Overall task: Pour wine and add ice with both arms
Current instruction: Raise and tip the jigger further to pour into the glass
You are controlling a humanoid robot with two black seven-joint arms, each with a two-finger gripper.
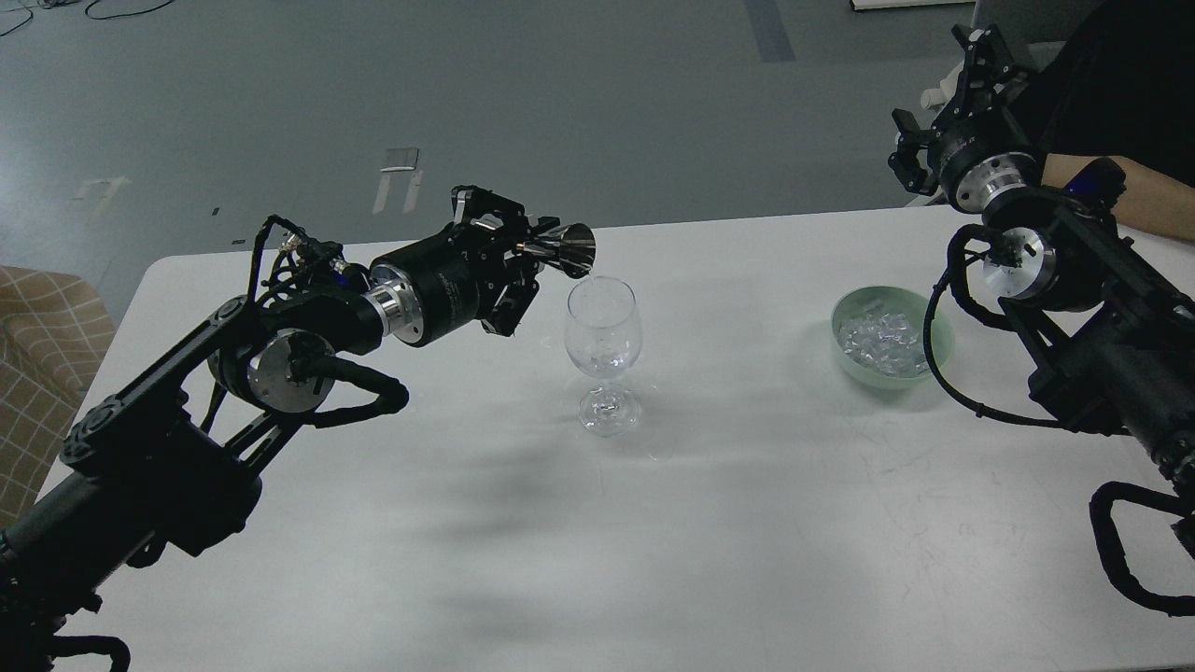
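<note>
Here, from the head view, the left claw (525, 250) grips a tipped metal measuring cup (568, 250) over a wine glass (604, 350) on the white tabletop (728, 485). Ice (879, 341) fills a green bowl (845, 317). The right claw (985, 42) is raised, its gap seemingly wide.

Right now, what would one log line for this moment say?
left gripper: holds metal jigger tipped over wine glass | right gripper: raised, empty | ice: in green bowl
</note>
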